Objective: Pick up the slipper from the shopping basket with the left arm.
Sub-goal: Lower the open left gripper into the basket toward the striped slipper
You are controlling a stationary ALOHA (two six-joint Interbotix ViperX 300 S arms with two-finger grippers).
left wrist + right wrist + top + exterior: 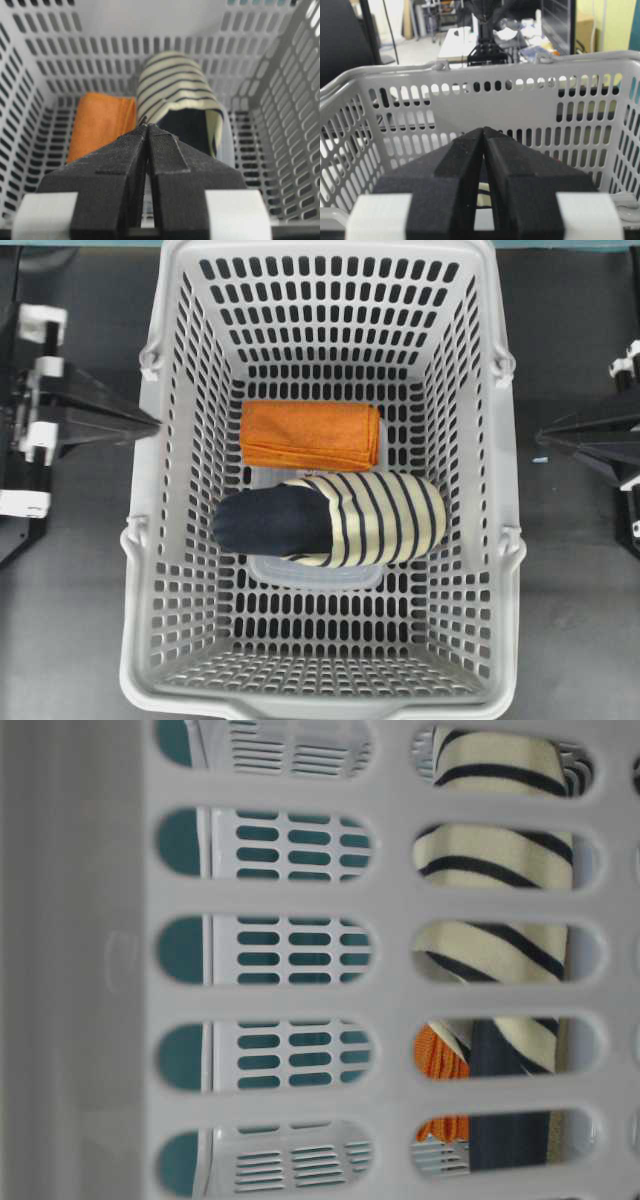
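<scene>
Robot lab or office workroom. Beyond my light grey slotted plastic basket point(485, 107) I see cluttered white desk point(465, 42), dark monitor screen point(559, 22), cardboard box point(585, 30), yellow wall point(615, 22). Dark matte tabletop point(70, 630) beneath me.

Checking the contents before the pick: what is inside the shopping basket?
Inside the shopping basket lie a striped slipper and, beside it, a folded orange cloth. A clear flat piece shows under the slipper's edge; whatever else the slipper covers cannot be seen.
</scene>
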